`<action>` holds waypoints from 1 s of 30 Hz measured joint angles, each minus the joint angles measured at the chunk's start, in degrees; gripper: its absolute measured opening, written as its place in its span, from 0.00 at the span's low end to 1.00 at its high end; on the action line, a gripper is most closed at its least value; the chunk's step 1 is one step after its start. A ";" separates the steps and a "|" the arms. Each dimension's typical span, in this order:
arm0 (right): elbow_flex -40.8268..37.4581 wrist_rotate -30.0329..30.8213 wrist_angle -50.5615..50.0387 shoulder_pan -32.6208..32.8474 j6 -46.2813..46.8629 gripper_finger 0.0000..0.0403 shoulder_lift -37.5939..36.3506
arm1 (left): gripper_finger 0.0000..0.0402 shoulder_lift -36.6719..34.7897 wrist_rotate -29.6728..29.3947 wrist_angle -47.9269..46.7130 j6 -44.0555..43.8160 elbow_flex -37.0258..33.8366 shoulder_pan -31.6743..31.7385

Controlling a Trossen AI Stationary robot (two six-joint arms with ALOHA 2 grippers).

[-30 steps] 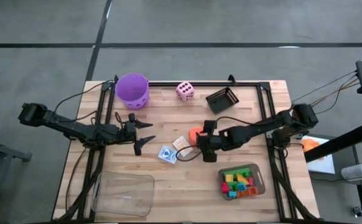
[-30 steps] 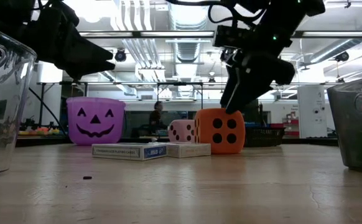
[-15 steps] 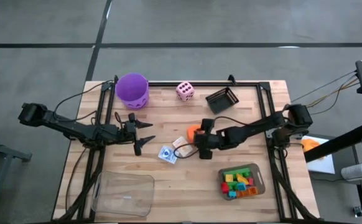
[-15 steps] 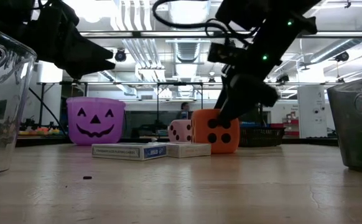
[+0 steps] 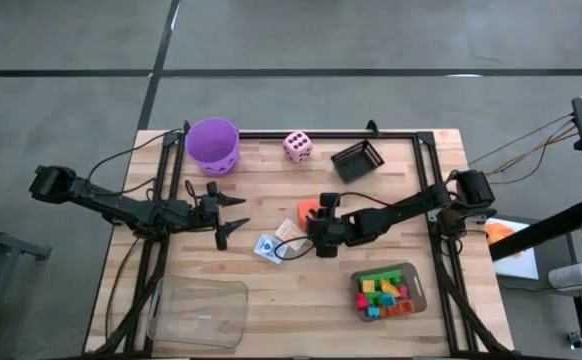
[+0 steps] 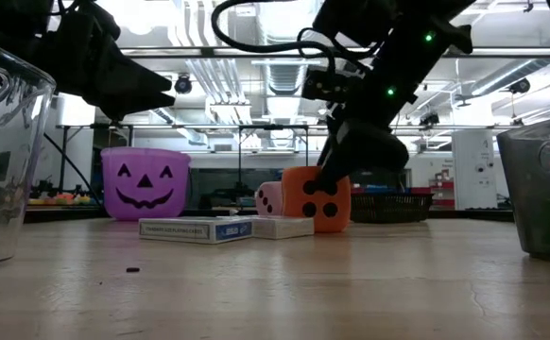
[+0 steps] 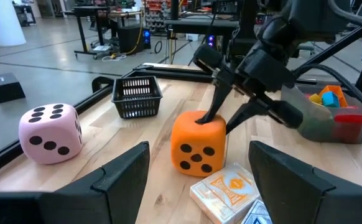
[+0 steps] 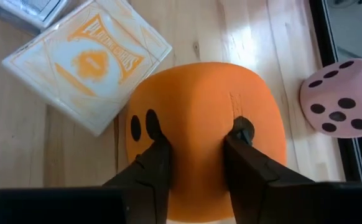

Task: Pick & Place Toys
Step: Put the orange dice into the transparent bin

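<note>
Pinch on the orange die is new: the right claw, wide a second ago, has closed into its soft top, centre frame. It sits on the surface, ready for lifting. Left claw hangs open, left of centre.
</note>
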 joint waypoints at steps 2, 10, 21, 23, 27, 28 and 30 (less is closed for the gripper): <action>-0.27 -0.80 -1.02 0.14 0.13 0.26 -1.95 | 0.70 0.00 0.00 0.00 0.02 0.00 0.00; -0.28 -1.02 0.21 0.61 -0.64 0.17 -11.40 | 0.70 0.00 -0.02 -0.22 0.05 0.00 0.00; -0.70 -24.50 23.71 1.30 -3.11 0.13 -13.48 | 0.70 0.00 -0.02 -3.92 0.65 0.00 0.00; -0.70 -28.81 29.65 1.41 -3.11 0.12 -11.53 | 0.70 -0.02 -0.45 -5.01 0.69 0.00 0.00; -0.18 -34.66 39.41 1.65 -3.04 0.12 -7.16 | 0.70 -1.33 -4.99 -7.75 1.09 0.00 0.02; 0.51 -35.47 40.96 1.75 -2.98 0.12 -5.98 | 0.70 -1.78 -5.84 -7.90 1.09 0.00 0.04; 2.49 -37.13 43.20 2.10 -2.89 0.12 -3.46 | 0.70 -2.73 -6.90 -8.79 1.08 0.00 0.04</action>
